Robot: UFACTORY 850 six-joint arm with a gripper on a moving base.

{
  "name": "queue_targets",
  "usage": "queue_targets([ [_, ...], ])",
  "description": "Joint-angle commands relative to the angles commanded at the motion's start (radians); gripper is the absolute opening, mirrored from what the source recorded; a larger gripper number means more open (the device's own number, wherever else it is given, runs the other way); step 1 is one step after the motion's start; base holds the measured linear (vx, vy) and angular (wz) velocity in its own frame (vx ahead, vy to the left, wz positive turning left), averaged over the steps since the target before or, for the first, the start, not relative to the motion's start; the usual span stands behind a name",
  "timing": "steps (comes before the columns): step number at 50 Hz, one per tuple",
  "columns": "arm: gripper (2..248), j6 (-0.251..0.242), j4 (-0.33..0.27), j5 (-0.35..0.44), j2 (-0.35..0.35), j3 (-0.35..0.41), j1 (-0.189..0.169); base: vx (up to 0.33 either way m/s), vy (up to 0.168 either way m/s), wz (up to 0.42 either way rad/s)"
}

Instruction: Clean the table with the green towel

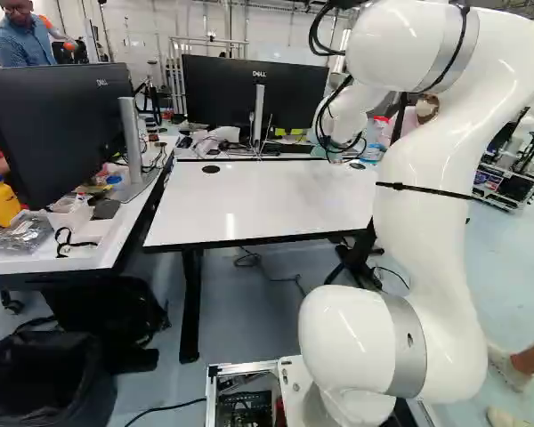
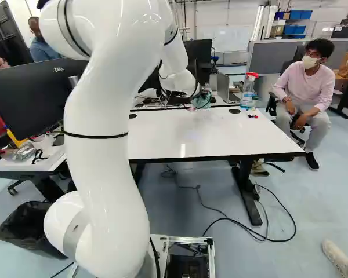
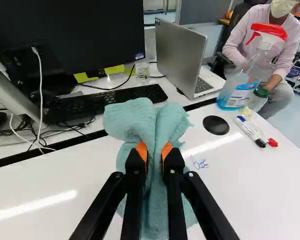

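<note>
— White tabletop (image 2: pixel 220 136), lit by glare, with a scribble (image 3: pixel 200 164) in blue left on it. Where is the towel (image 3: pixel 157 120) to be found?

— It is pinched, bunched up, between the two fingers (image 3: pixel 135 169) of the gripper (image 3: pixel 154 150), over the far part of the table. The scribble is seen just beside it. The cloth is not pressed to the surface.

— What is to be feared, then?

— A missed mark, first. With the towel gathered so narrowly, only a thin strip may be wiped, and the ink may be passed by or merely smeared if too little pressure is applied.

— And if too much is applied?

— The folds could be dragged out of the grip, or the tabletop could be scraped by a fingertip left uncovered.

— Are the neighbours to be minded?

— They are. The markers (image 3: pixel 252 131) lie near the scribble, past the round black cap (image 3: pixel 216 125); by a wide stroke they could be rolled off the edge. The spray bottle (image 3: pixel 237 92) could be tipped by the same sweep.

— And on the far side?

— A dark gap (image 3: pixel 45 150) is left before the next desk. If the stroke is carried too far, cloth could be caught there, or the keyboard (image 3: pixel 97 102) nudged.
</note>
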Motion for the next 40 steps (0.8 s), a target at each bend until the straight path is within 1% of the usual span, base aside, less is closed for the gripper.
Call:
queue_targets([
  [7, 51, 0.0, 0.0, 0.004, -0.027, -0.018, 0.002, 0.0, 0.0, 0.0],
  [40, 51, 0.0, 0.0, 0.007, -0.091, -0.024, 0.002, 0.0, 0.0, 0.0],
])
